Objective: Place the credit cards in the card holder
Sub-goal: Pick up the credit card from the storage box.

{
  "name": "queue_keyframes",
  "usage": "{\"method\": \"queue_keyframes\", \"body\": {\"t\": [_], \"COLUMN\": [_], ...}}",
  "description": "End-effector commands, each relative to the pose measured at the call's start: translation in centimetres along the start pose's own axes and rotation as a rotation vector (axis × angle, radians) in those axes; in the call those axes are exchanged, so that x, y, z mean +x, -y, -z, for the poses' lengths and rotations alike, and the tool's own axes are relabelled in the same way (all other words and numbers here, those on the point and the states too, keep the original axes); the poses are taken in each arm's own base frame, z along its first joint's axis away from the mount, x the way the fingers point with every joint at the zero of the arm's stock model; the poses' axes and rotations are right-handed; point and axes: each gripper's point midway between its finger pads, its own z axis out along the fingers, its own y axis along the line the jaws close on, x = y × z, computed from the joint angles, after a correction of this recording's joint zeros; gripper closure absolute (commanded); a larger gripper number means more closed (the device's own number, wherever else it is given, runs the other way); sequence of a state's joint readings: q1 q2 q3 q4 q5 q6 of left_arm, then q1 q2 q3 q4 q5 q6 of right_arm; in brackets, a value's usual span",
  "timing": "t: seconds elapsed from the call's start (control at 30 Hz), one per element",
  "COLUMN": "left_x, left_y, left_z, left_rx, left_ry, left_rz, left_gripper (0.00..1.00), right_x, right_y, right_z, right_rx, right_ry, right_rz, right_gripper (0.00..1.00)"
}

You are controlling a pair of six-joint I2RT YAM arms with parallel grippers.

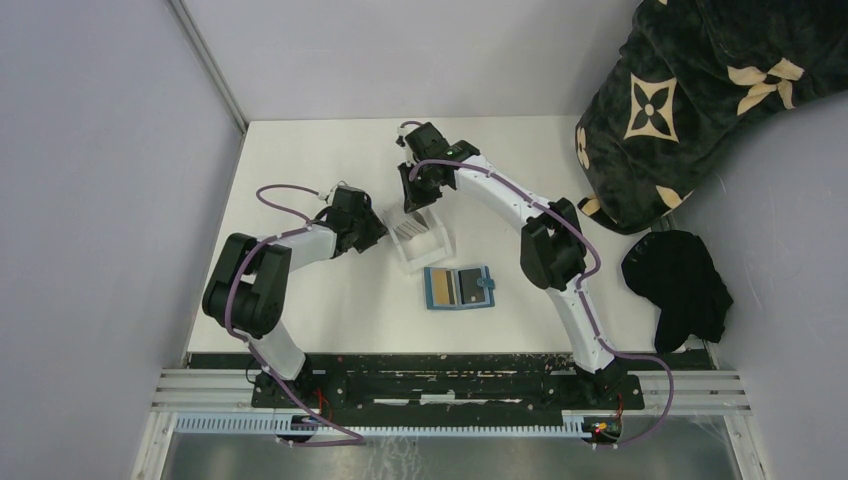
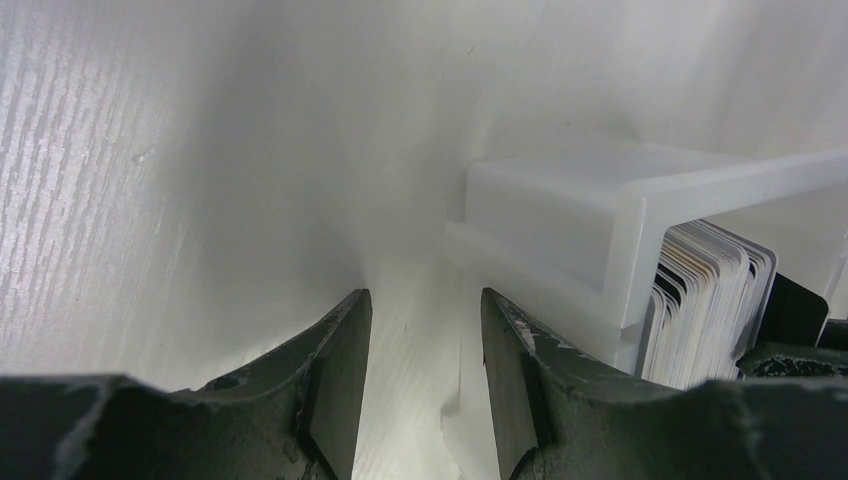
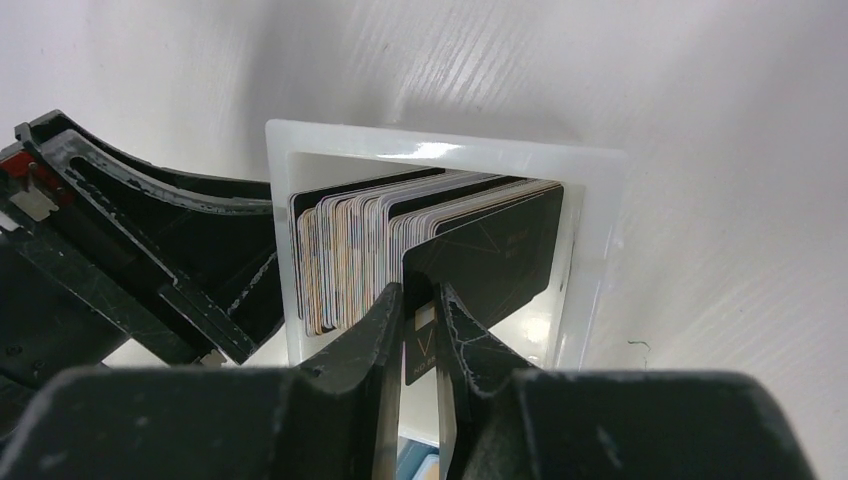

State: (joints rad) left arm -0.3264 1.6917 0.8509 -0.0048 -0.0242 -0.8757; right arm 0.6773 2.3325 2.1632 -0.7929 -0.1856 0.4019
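Observation:
The teal card holder [image 1: 459, 288] lies open on the white table, with a gold-yellow card [image 1: 438, 288] and a greyish one in its pockets. Behind it a clear plastic tray [image 1: 428, 245] [image 3: 590, 250] holds an upright stack of credit cards [image 3: 350, 250] [image 2: 705, 300]. A black card [image 3: 500, 250] leans at the stack's end. My right gripper [image 3: 420, 300] [image 1: 418, 205] reaches down into the tray, its jaws straddling that black card's upper edge with a narrow gap still showing. My left gripper [image 2: 425, 330] [image 1: 372, 228] sits low against the tray's left side, open and empty.
A dark patterned blanket [image 1: 690, 90] hangs over the table's far right corner. A black cloth [image 1: 680, 285] lies off the right edge. Grey walls close in the left and back. The left gripper's body [image 3: 130, 260] is tight against the tray.

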Motion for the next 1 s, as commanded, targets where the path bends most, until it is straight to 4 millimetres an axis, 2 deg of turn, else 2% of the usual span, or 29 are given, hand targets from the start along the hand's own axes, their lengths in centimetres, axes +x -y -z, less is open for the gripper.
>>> {"method": "queue_keyframes", "body": {"t": [0.0, 0.27, 0.5, 0.57, 0.77, 0.97], "left_x": [-1.7, -1.7, -2.3, -2.7, -4.6, -6.9], "left_y": [3.3, 3.3, 3.0, 2.7, 2.0, 2.5], "left_z": [0.2, 0.6, 1.8, 2.4, 4.7, 8.5], "left_rx": [0.103, 0.104, 0.090, 0.077, 0.032, 0.042], "left_ry": [0.046, 0.047, 0.077, 0.101, 0.191, 0.298], "left_rz": [-0.004, -0.006, -0.018, -0.025, -0.047, -0.085], "left_gripper": [0.47, 0.47, 0.47, 0.47, 0.46, 0.45], "right_x": [-1.6, -2.5, -3.4, -3.4, -3.6, -3.7], "right_y": [-4.3, -3.5, -2.3, -1.6, 0.5, 1.8], "right_z": [4.0, 5.2, 6.9, 7.6, 9.7, 13.1], "right_rx": [-0.080, -0.023, 0.066, 0.107, 0.231, 0.317], "right_ry": [0.069, 0.115, 0.153, 0.160, 0.190, 0.237], "right_rz": [0.054, 0.066, 0.078, 0.087, 0.113, 0.146], "right_gripper": [0.80, 0.82, 0.94, 0.98, 0.99, 0.99]}}
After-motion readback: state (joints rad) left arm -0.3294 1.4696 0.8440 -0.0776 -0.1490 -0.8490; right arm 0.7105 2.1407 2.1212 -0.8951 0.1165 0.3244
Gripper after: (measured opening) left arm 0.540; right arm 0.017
